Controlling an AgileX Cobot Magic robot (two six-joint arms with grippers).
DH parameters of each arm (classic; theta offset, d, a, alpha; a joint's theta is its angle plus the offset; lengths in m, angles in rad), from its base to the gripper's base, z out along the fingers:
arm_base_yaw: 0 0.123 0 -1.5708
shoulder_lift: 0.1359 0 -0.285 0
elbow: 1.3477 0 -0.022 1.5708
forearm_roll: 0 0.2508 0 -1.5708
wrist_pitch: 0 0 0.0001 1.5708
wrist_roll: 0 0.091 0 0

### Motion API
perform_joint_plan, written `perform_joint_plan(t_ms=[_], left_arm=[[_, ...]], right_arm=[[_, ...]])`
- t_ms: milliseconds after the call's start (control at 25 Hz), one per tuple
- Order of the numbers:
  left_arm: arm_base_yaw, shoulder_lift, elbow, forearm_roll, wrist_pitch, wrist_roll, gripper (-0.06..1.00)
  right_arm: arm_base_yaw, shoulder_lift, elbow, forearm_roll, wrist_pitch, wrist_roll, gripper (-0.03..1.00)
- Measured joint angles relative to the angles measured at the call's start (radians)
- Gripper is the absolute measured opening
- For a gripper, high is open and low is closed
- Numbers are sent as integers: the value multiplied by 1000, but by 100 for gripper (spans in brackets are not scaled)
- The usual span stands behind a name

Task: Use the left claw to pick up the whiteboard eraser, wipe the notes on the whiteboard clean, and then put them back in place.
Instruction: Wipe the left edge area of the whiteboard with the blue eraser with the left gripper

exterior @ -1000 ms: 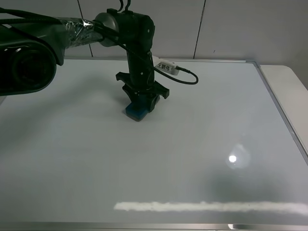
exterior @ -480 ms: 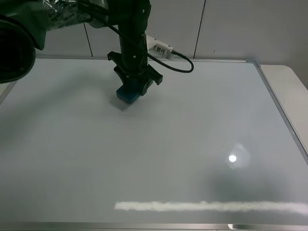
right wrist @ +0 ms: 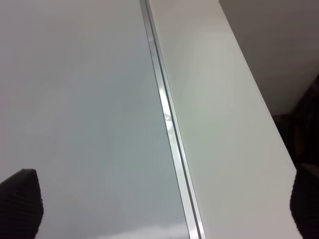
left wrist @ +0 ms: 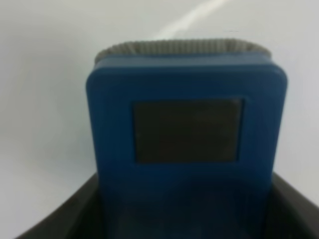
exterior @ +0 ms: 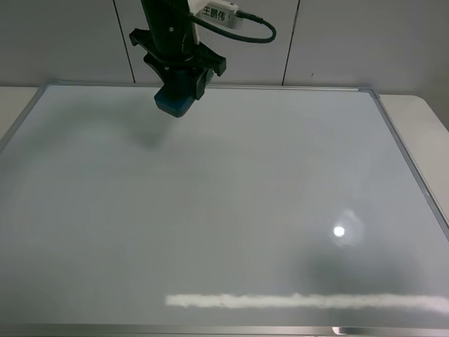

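**Overhead and wrist views, late in the task.** The board [exterior: 231,210] fills most of the overhead view and lies flat on a pale surface [exterior: 421,133] that shows at 3 o'clock. Its white face looks bare. No notes can be found on it, only a round lamp glint [exterior: 339,231] at 4 o'clock and a bright strip [exterior: 302,302] of reflected light at 6 o'clock. Wiping is therefore judged complete.

The left arm [exterior: 165,21] enters at 12 o'clock, carrying a labelled white box [exterior: 219,14] and a looped black cable [exterior: 261,31]. The left pincer [exterior: 178,83] hangs at 11 o'clock over the board's far edge, clenched on the eraser [exterior: 175,100], which points down from the jaws. A faint shadow [exterior: 151,139] lies on the board apart from the eraser, so the eraser is judged to be lifted clear of the face.

The left wrist view shows the eraser [left wrist: 184,129] close up: a blue body, one dark rectangular recess and grey felt at the far end.

The right wrist view shows the board's silver frame [right wrist: 167,124] and the surface beside it. The right pincer [right wrist: 162,209] is idle, its fingers [right wrist: 20,201] spread wide with nothing between them.

Remaining steps: return the eraser to its resting place, which no view shows, and release it.
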Motion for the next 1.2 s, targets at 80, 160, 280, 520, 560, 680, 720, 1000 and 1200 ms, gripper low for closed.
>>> perform_joint_plan(t_ms=[80, 160, 280, 520, 560, 680, 720, 1000, 1200], left_arm=[[28, -78, 137, -6, -1, -5, 55], [49, -148, 251, -11, -32, -12, 55], [98, -256, 441, -28, -125, -19, 55], [267, -400, 699, -48, -198, -22, 55], [294, -412, 732, -49, -201, -23, 55], [380, -428, 811, -52, -226, -23, 55], [401, -430, 835, -59, -237, -23, 55], [523, -430, 948, -59, -377, -18, 55], [564, -426, 961, -59, -417, 21, 55]], right_arm=[[0, 0, 0, 0, 0, 0, 99], [0, 0, 0, 0, 0, 0, 99], [0, 0, 0, 0, 0, 0, 99], [0, 0, 0, 0, 0, 0, 99], [0, 0, 0, 0, 0, 0, 99], [0, 0, 0, 0, 0, 0, 99], [0, 0, 0, 0, 0, 0, 99], [0, 0, 0, 0, 0, 0, 99], [0, 0, 0, 0, 0, 0, 99]])
